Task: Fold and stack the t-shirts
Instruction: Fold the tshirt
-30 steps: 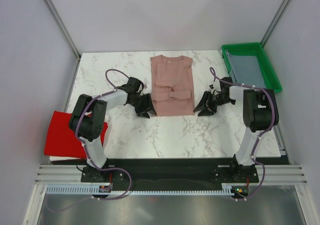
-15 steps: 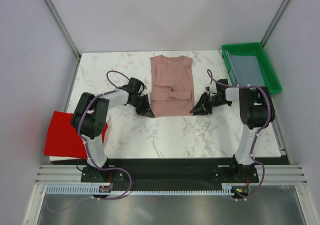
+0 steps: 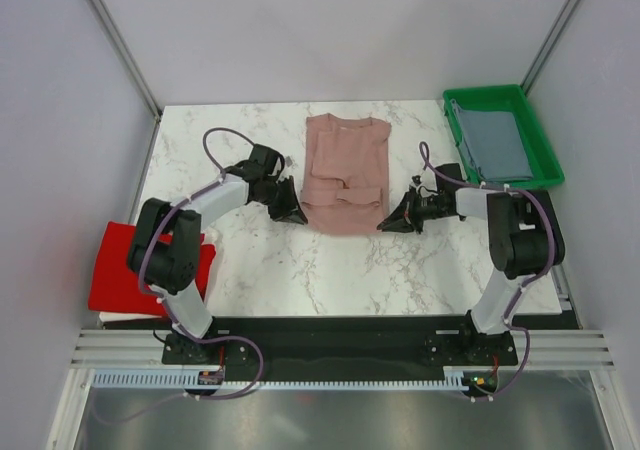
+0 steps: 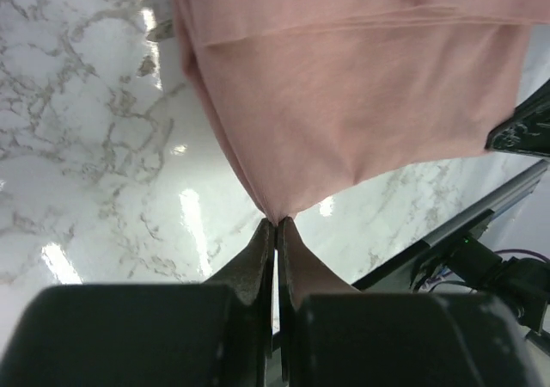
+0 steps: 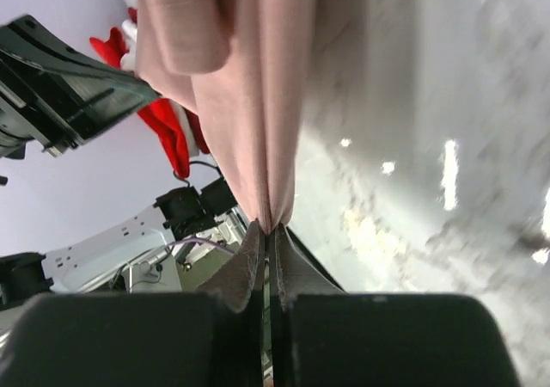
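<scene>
A dusty-pink t-shirt (image 3: 345,175), sleeves folded in, lies lengthwise mid-table. My left gripper (image 3: 298,215) is shut on its near left corner (image 4: 277,216), which hangs lifted off the marble. My right gripper (image 3: 385,223) is shut on the near right corner (image 5: 271,224), the cloth bunched into folds above the fingers. The near hem sags between the two grippers. A bright red t-shirt (image 3: 135,267) lies at the table's left front edge, also glimpsed in the right wrist view (image 5: 168,129). A slate grey-blue t-shirt (image 3: 497,148) rests in the tray.
The green plastic tray (image 3: 543,135) stands at the back right corner. White marble table (image 3: 340,270) runs in front of the pink shirt. Grey walls close in left, right and behind. The arm bases sit on the black rail (image 3: 340,335) at the near edge.
Both grippers closed onto the pink shirt's near corners and raised them; the near hem has stayed about where it was. The left arm rose a little.
</scene>
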You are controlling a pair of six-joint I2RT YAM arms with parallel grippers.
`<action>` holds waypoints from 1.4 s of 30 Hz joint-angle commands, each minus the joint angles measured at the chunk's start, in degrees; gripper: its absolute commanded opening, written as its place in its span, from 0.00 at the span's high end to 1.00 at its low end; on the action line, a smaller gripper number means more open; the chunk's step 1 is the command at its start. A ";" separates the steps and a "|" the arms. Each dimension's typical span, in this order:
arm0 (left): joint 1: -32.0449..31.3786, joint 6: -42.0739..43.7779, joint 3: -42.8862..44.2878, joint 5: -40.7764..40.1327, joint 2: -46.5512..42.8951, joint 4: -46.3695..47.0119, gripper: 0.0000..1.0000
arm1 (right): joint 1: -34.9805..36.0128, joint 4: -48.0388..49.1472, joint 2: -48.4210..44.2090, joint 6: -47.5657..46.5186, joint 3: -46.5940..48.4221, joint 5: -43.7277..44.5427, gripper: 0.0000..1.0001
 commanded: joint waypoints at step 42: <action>-1.88 10.65 17.05 -3.35 -12.07 -1.41 0.98 | -5.04 -10.08 -25.92 -7.50 1.17 -6.65 1.00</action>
